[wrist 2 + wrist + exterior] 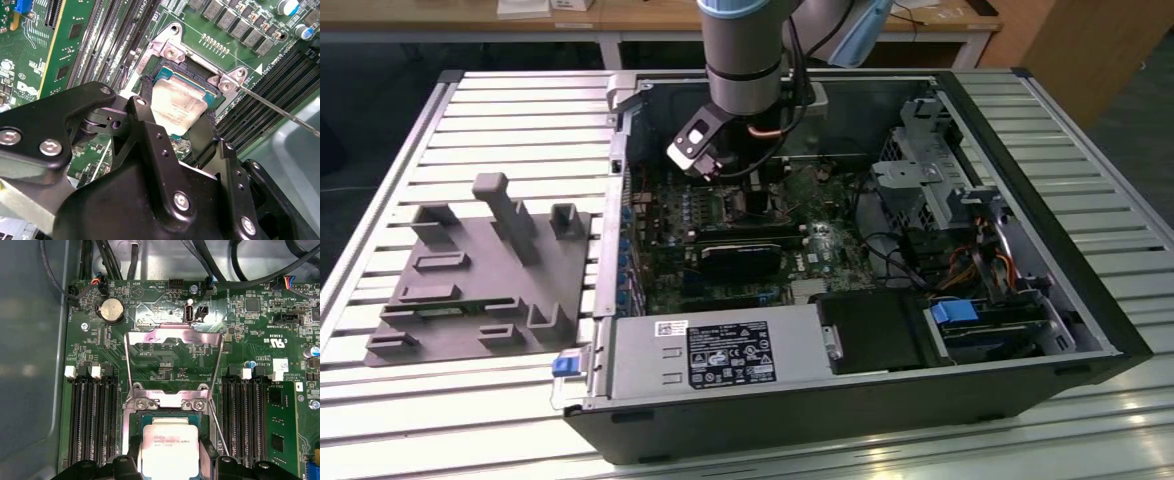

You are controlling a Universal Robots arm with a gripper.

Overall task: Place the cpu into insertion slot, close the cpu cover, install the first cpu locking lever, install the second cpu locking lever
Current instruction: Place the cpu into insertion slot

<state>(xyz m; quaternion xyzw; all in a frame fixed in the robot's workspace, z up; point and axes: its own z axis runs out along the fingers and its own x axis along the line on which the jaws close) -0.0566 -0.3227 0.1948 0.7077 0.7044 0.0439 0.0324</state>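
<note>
We saw one arm point(747, 60) reaching down into one open computer case point(854, 420). The case lay on a counter point(494, 120) made of metal slats. One grey holder point(480, 270) with posts sat on the counter too, beside the case on the exterior view's left.

Inside the case there was one big green board point(250, 325), one grey power box point(707, 355) with a label, and some cables. On the board we counted one round silver battery point(112, 309). Long black memory slots point(95, 425) ran in rows on both sides of the middle.

There was one tool point(175, 117) with two black fingers point(145, 125). The fingers were partly closed, one pressed against each side of the one cpu point(177, 107), so the tool had hold of it.

The cpu was right at the one insertion slot point(192, 67), with its silver top facing up. We could not tell if it was all the way down in the slot.

The one cpu cover point(172, 336) stood flipped open, away from the slot, joined at its hinge edge. We could see the green board through its square hole.

One thin metal lever point(280, 111) stuck out from a corner of the slot, loose over the memory slots.
</note>
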